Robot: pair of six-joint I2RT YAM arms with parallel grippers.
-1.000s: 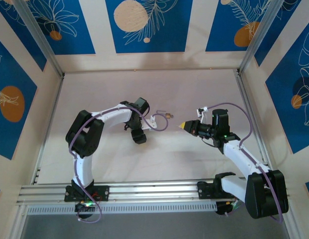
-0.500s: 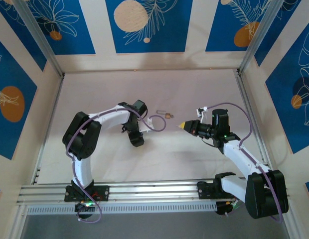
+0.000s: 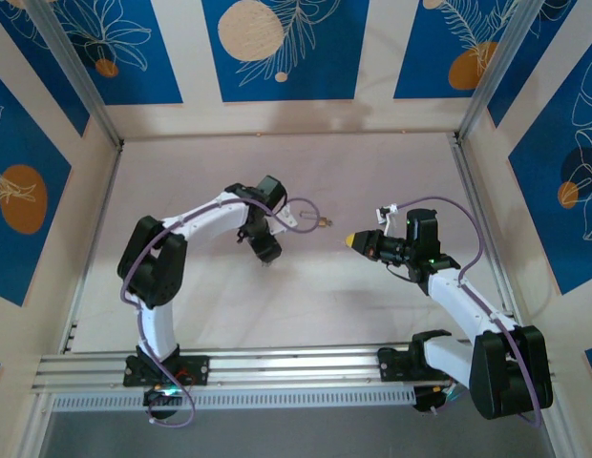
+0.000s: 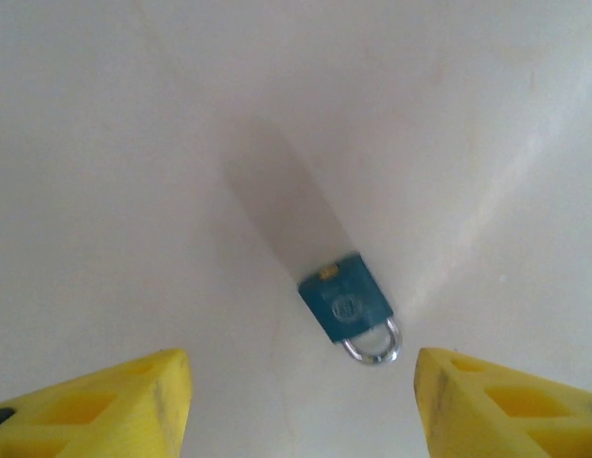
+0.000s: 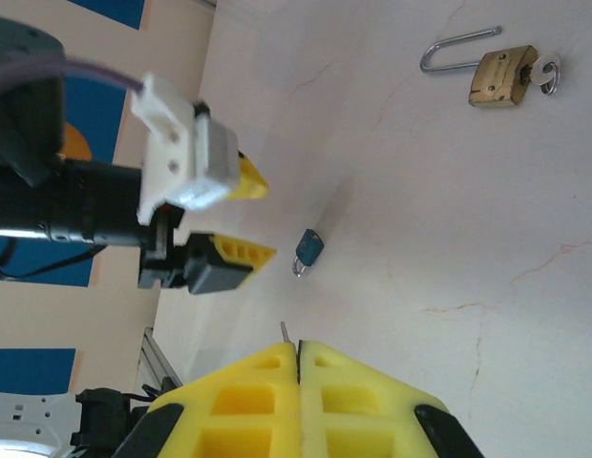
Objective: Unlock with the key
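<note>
the small blue padlock (image 4: 346, 305) lies flat on the pale table (image 4: 134, 143), silver shackle toward the left wrist camera, in the wide gap between the yellow fingers (image 4: 115, 401) of the left gripper (image 4: 301, 382). those jaws stand wide apart and touch nothing. in the right wrist view the same lock (image 5: 308, 248) sits just beyond the tips of the left gripper (image 5: 253, 215), which points down at it from above.

the right gripper (image 5: 298, 358) has its jaws pressed together, and a thin metal tip (image 5: 285, 331) pokes out between them; what it is cannot be told. in the top view this gripper (image 3: 353, 239) is held level, aimed toward the left arm.

farther out, a brass padlock (image 5: 496, 76) with a long shackle lies on the table, a key (image 5: 547, 72) in its body. in the top view it (image 3: 318, 222) rests between the two grippers, nearer the right gripper.
</note>
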